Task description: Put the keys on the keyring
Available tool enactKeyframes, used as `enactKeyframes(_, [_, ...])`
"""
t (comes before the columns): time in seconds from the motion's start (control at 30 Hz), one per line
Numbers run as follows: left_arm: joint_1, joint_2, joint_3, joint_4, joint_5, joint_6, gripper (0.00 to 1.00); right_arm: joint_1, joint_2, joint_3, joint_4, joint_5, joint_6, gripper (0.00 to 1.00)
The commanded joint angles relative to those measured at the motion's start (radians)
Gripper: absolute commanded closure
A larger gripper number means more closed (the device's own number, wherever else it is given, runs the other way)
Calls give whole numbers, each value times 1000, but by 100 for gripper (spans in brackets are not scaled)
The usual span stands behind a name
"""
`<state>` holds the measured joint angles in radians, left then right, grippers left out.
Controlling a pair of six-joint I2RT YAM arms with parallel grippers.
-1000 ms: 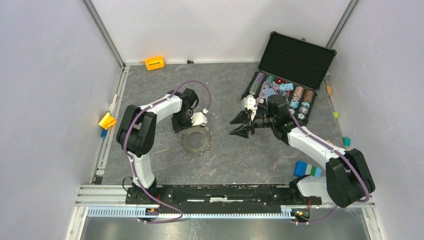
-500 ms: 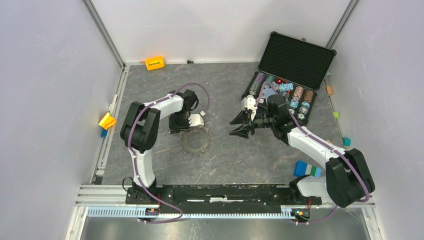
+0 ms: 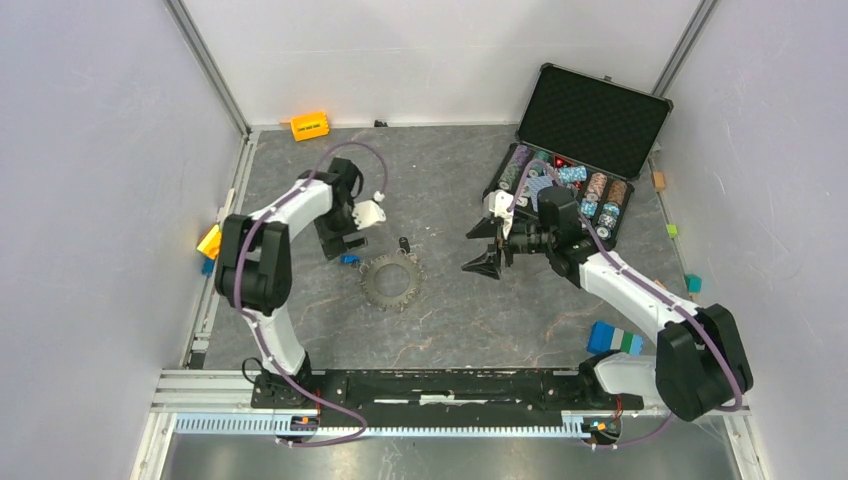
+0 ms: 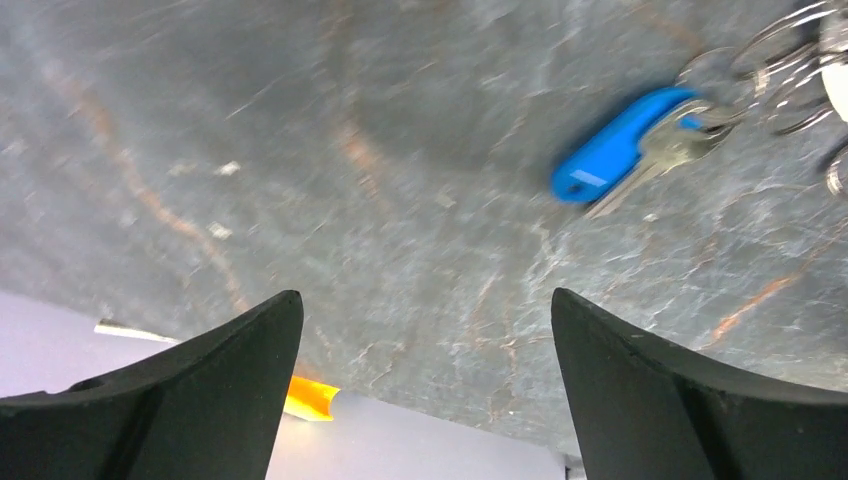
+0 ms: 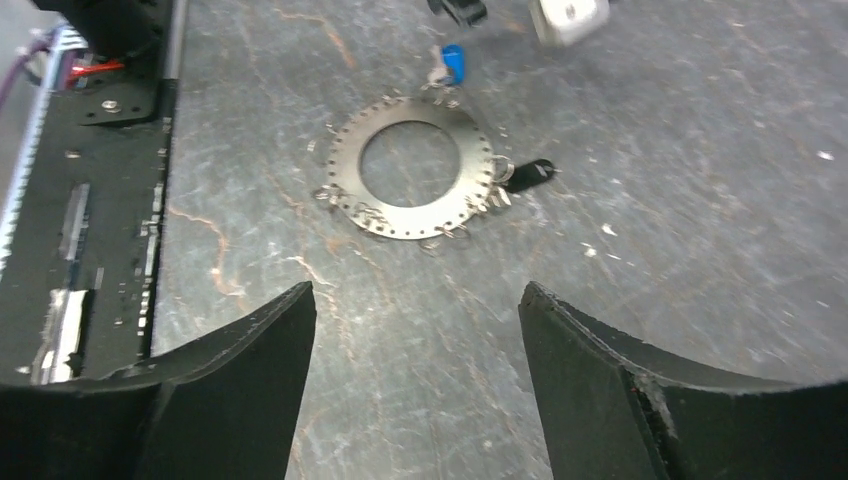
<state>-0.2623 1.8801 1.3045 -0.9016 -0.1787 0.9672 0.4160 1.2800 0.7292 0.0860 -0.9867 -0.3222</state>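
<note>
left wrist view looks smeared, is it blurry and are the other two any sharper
Left wrist: yes, motion-blurred, the blue key and table streaked, only the fingers crisp. Right wrist: mostly sharp on the keyring, softer at the top edge. Top external: sharp, evenly lit.

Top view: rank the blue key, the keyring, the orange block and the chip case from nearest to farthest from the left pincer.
Measured from the left pincer:
1. Blue key, right beside the pincer, on the ring's side.
2. Keyring, mid-table, to the pincer's right and closer to the arm bases.
3. Orange block, against the back wall.
4. Chip case, open in the back right corner.
</note>
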Motion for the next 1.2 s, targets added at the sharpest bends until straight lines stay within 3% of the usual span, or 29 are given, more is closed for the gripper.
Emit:
enactKeyframes(0.0, [88,-140,24,103,148,-47,0,-24,-65,55,-78,129,-57,18])
enactKeyframes(0.07, [133,-198,-5,176,227,-113,0,-36,-81,55,-83,215,-73,13])
enactKeyframes(0.13, [183,-255,-50,274,310,-184,0,-41,-95,52,-126,293,-98,2])
enactKeyframes(0.33, [301,-431,-213,531,480,-455,0,-52,-135,25,-141,520,-96,2])
enactKeyframes(0.5, [359,-614,-404,801,483,-720,0,-59,-220,-42,-98,692,-42,2])
enactKeyframes(0.6, [364,-738,-514,938,492,-787,0,-59,-294,-105,-58,779,-49,2])
enactKeyframes(1.17, [364,-1209,-767,995,689,-918,0,-58,-402,-173,-28,846,19,2])
